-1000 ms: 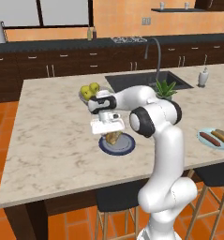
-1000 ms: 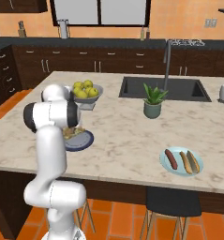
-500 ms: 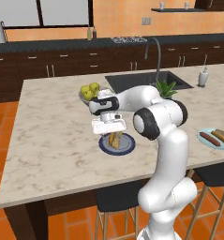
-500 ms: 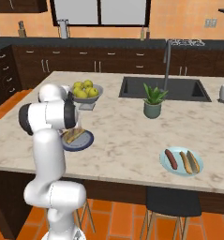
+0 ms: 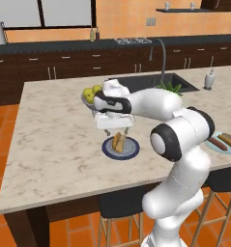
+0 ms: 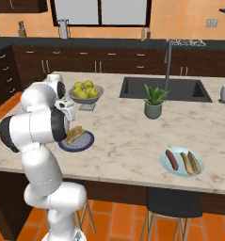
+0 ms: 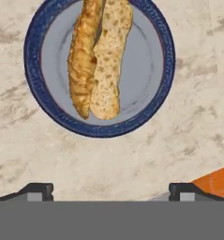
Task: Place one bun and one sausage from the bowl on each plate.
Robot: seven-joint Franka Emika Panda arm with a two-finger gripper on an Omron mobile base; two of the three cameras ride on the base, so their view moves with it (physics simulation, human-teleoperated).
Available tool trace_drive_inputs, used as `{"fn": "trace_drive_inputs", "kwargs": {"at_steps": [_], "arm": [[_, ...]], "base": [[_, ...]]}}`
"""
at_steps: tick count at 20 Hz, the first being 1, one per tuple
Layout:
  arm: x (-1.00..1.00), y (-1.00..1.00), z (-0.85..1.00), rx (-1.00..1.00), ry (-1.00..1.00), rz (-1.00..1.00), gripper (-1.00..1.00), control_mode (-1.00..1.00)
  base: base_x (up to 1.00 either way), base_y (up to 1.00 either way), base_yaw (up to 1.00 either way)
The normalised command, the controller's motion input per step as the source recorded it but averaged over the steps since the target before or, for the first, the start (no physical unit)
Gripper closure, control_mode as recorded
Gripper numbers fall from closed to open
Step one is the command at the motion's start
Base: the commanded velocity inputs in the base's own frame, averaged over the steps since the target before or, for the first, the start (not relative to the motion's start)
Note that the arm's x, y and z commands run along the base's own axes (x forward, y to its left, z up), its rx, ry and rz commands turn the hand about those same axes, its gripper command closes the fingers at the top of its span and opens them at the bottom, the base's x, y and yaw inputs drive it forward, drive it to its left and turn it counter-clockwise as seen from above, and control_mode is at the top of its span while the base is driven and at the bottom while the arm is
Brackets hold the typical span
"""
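A golden-tan bun [image 7: 99, 56], split along its length, lies flat on the dark navy plate [image 7: 151, 70]. The same bun [image 5: 119, 141] and navy plate [image 5: 129, 151] sit near the counter's front edge. My gripper [image 7: 111, 190] hangs open straight above them, fingers wide apart and holding nothing. From the left base view the gripper [image 5: 115, 128] is a short way over the bun. Far right, the pale blue plate [image 6: 166, 165] carries a reddish-brown sausage [image 6: 172, 159] and two more oblong pieces beside it. The grey fruit bowl is in view.
A grey pedestal bowl of yellow-green fruit [image 5: 92, 94] stands just behind the navy plate. A potted plant [image 6: 153, 101] and the sink with its tap [image 6: 169, 56] are further back. The counter's front edge runs close to both plates.
The hand has risen slightly from the navy plate and the elbow has swung. The bun stays lying on the plate.
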Motion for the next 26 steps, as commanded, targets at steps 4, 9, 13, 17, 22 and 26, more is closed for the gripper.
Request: {"fn": "trace_drive_inputs", "kwargs": {"at_steps": [4, 9, 13, 17, 22, 26], "arm": [[-1.00, -0.57, 0.58, 0.19, -0.29, 0.00, -1.00, -1.00], [-1.00, -0.72, 0.23, 0.05, -0.29, 0.01, -1.00, -1.00], [-0.97, -0.39, 0.04, -0.01, -0.38, 0.13, -1.00, -1.00], [-0.08, -0.04, -0.07, 0.00, 0.01, 0.01, -1.00, -1.00], [0.00, -0.04, -0.02, 0.00, 0.00, 0.00, -1.00, 1.00], [0.00, 0.00, 0.00, 0.00, 0.00, 0.00, -1.00, 1.00]], "base": [[0.00, 0.00, 0.00], [0.00, 0.00, 0.00], [0.00, 0.00, 0.00], [0.00, 0.00, 0.00], [0.00, -0.17, 0.00], [-0.16, -1.00, 0.00]]}}
